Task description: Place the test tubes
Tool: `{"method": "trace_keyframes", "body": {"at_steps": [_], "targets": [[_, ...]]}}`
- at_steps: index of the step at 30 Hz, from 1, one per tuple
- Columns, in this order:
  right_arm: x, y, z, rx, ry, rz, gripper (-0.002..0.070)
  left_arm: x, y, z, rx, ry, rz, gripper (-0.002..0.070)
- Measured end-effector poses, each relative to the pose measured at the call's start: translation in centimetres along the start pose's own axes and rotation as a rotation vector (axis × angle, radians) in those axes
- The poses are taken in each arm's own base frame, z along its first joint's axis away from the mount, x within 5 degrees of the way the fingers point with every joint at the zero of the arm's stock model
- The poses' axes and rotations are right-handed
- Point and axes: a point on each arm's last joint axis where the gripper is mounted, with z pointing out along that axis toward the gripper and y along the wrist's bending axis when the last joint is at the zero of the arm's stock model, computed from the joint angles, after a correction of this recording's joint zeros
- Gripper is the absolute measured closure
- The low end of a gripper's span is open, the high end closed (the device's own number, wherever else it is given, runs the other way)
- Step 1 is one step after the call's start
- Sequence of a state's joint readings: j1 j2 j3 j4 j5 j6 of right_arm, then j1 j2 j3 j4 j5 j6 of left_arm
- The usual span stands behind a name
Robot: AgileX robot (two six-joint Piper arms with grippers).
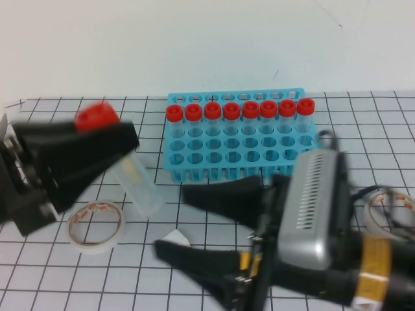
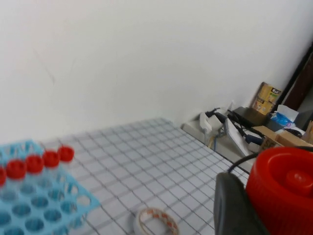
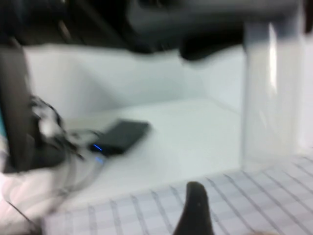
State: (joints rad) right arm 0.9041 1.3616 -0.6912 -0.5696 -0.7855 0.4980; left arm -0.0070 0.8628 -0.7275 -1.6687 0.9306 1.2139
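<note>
- We see the left gripper [image 1: 117, 155] on the left side of the table [image 1: 39, 272], up in the air.
- Its fingers are clamped on one test tube [image 1: 137, 184]. The tube is tilted, with its red cap [image 1: 97, 116] at the top and its clear end pointing down.
- In the left wrist view the red cap [image 2: 283, 181] looks very big, right beside a dark finger [image 2: 232, 205].
- The rack sits at the back of the table. Eight red-capped tubes [image 1: 231, 111] stand upright in one row near its back edge. The holes in front of them are open.
- The right gripper [image 1: 174, 219] is near the front of the table, in front of the rack. Its fingers are wide apart and hold nothing.
- A tape roll [image 1: 97, 208] lies flat under the left gripper. It has red print, but we cannot read it.
- A yellow label [image 1: 376, 265] is on the right arm. We cannot read its words.
- Another tape roll [image 1: 389, 206] lies at the right edge.
</note>
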Motion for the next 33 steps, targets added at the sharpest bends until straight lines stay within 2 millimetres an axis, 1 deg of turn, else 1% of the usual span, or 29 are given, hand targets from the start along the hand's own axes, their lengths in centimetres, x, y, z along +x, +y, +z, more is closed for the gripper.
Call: {"method": "trace_keyframes", "body": {"at_steps": [4,6,7,9,10,12,14,16,17,19,21,23,27,30,33], "targets": [[-2.0,-0.1,-2.6,0.125,0.121,-0.098,0.0155,-1.8,-1.1,0.0,0.019,-0.035,0.123,0.0425],[-3.1,0.0,-4.3,0.185,0.173,-0.146,0.018,-2.3,-1.4,0.0,0.024,-0.046,0.179,0.0425],[-3.8,0.1,-5.4,0.225,0.197,-0.159,0.0204,-2.4,-1.3,0.0,0.02,-0.049,0.191,0.0425],[-5.0,0.1,-7.6,0.312,0.221,-0.158,0.0277,-2.5,-1.2,0.0,0.002,-0.055,0.203,0.0425],[-5.9,0.1,-9.3,0.382,0.225,-0.139,0.0324,-2.5,-1.1,0.0,-0.015,-0.061,0.209,0.0425],[-7.0,0.3,-11.8,0.477,0.211,-0.111,0.0425,-2.7,-0.8,0.0,-0.048,-0.07,0.215,0.0425],[-7.7,0.3,-14.7,0.595,0.23,-0.096,0.0549,-2.8,-0.3,-0.1,-0.1,-0.076,0.232,0.0425],[-8.0,0.5,-16.9,0.668,0.257,-0.103,0.0619,-2.9,0.0,-0.1,-0.138,-0.086,0.246,0.0425],[-8.0,0.6,-18.0,0.696,0.292,-0.121,0.0639,-3.0,0.2,-0.1,-0.159,-0.092,0.251,0.0425],[-7.5,0.8,-19.3,0.715,0.385,-0.162,0.0661,-3.1,0.4,-0.2,-0.189,-0.101,0.254,0.0425],[-6.8,1.1,-20.1,0.684,0.514,-0.22,0.0669,-3.2,0.6,-0.2,-0.211,-0.107,0.26,0.0425],[-5.6,1.6,-20.7,0.613,0.675,-0.239,0.0674,-3.3,0.8,-0.3,-0.231,-0.112,0.274,0.0425],[-3.5,3.2,-21.6,0.43,0.932,-0.174,0.0677,-3.1,1.0,-0.3,-0.252,-0.088,0.318,0.0425],[-2.6,3.8,-22.1,0.375,1.023,-0.123,0.0678,-3.0,1.4,-0.1,-0.259,-0.066,0.353,0.0425],[-1.5,3.8,-22.5,0.39,1.065,-0.089,0.0678,-2.9,1.8,0.1,-0.264,-0.053,0.374,0.0425]]}}
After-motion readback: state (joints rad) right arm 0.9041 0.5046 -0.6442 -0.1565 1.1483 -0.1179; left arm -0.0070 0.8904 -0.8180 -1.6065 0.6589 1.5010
